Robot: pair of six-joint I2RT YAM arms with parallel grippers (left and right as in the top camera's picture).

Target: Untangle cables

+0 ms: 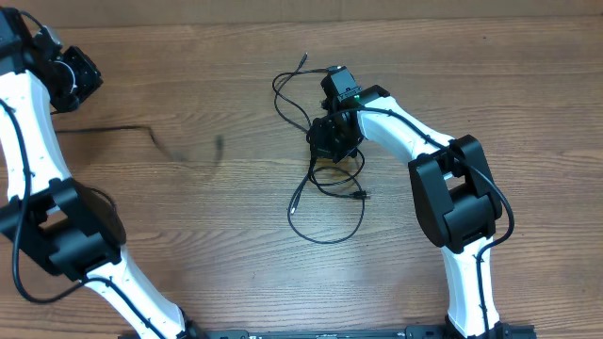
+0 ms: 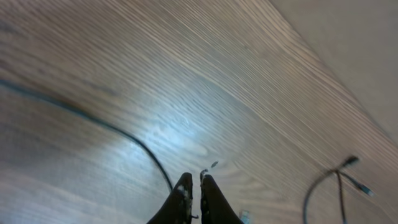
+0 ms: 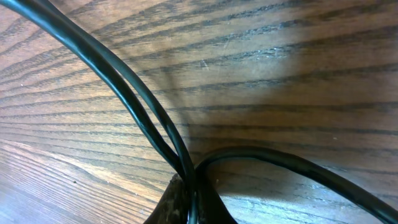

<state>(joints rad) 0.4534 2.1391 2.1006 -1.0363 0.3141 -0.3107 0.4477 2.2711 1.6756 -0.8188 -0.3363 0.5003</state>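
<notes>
Left fingers (image 2: 182, 194) are clenched near the left edge of the tabletop (image 1: 207, 254), with one loose cable (image 2: 140, 143) running up to them. Mid-tabletop, right fingers (image 3: 208, 208) pinch the tangled cables (image 3: 124, 93). I'd lift slowly so the loops drop free, no yanking.

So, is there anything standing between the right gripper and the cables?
Nothing visible does. The right gripper has its jaws shut directly on the cables, which fan out from it over the wooden table.
</notes>
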